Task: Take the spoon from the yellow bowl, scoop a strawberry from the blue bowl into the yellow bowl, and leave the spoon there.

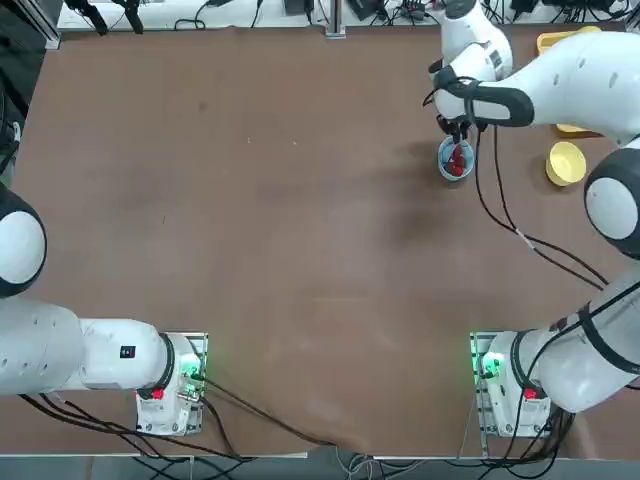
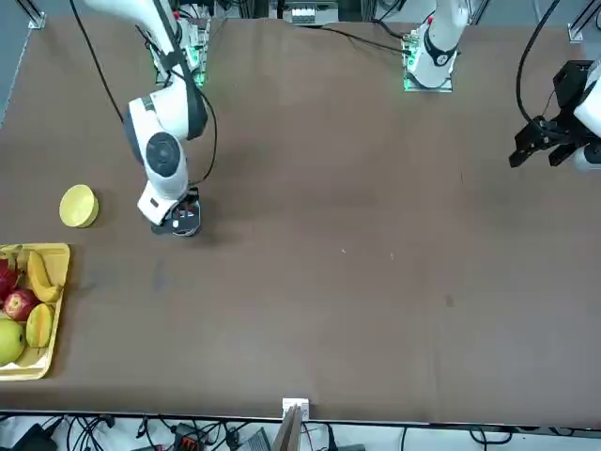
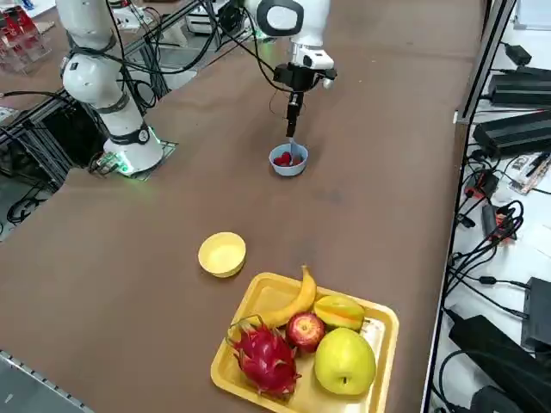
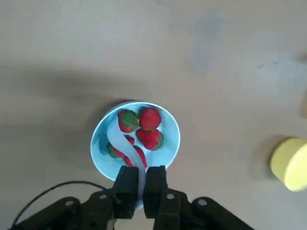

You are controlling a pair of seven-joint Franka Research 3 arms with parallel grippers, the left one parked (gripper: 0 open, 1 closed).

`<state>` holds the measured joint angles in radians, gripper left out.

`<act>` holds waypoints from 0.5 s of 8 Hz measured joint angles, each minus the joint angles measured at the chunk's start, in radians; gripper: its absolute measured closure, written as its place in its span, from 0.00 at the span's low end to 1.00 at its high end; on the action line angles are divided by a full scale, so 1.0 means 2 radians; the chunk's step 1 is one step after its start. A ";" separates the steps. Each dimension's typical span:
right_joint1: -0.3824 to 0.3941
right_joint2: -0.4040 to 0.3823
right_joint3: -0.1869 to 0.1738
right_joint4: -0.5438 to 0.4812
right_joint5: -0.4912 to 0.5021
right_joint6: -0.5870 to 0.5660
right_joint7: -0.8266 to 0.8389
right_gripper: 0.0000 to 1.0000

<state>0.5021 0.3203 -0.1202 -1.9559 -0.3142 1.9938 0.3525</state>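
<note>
The spoon (image 4: 123, 146), clamped by its handle in your right gripper (image 4: 139, 184), dips among the strawberries (image 4: 149, 119) in the blue bowl (image 4: 170, 146); slide the tip under one berry, lift level, then carry it to the empty yellow bowl (image 3: 222, 255).

A rectangular yellow fruit tray (image 3: 258, 297) sits at the edge of the brown desk (image 1: 250, 230). On the tray lie a banana (image 3: 291, 303), a red apple (image 3: 305, 330), a green apple (image 3: 344, 362), a pink dragon fruit (image 3: 264, 358) and a small orange-yellow fruit (image 3: 339, 311), packed close together. Beyond the tray's desk edge, black cables (image 3: 482, 249) trail on a white surface.
</note>
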 joint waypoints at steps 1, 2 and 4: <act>0.012 0.015 0.001 0.019 -0.014 -0.026 0.025 0.89; 0.022 0.032 0.001 0.038 -0.022 -0.046 0.041 0.89; 0.032 0.052 0.001 0.062 -0.033 -0.072 0.057 0.89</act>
<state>0.5666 0.4245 -0.1187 -1.8326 -0.3809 1.8506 0.4666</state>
